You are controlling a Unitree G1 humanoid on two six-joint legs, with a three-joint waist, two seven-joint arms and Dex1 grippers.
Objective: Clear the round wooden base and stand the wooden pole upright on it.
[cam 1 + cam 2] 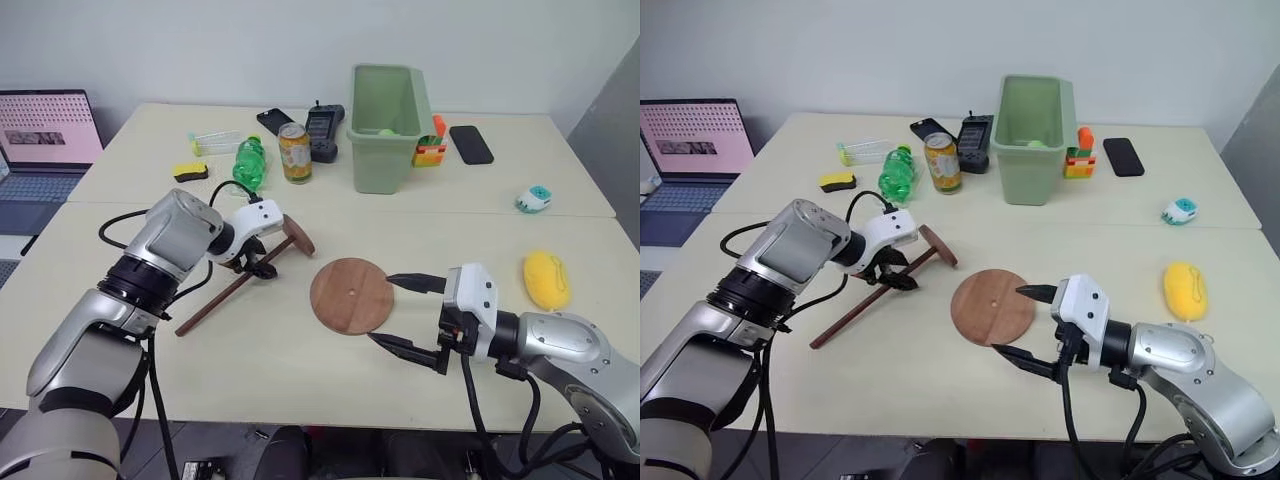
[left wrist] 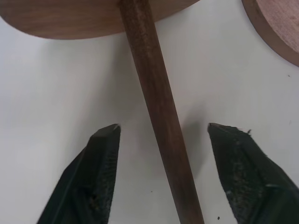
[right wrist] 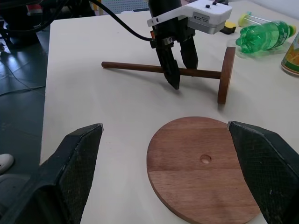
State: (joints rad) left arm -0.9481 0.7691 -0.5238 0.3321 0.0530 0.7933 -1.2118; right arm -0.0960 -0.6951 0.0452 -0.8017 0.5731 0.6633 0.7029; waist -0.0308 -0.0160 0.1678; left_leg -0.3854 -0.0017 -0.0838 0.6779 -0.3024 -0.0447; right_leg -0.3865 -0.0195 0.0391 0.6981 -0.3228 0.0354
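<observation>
Pole-raising is the step judged to be in hand: the wooden pole (image 1: 235, 287) is seen lying flat on the counter (image 1: 250, 370), just beside the bare round wooden base (image 1: 351, 295), with the left end effector (image 2: 161, 140) straddled over its rod, fingers spread and not yet touching. If that pinch is closed off-centre, the rod could be rolled aside or swung in the grip by its disc's weight. The right end effector (image 1: 410, 315) is held wide apart well above the counter, by the base's right side, so it isn't placed to nudge the base.
</observation>
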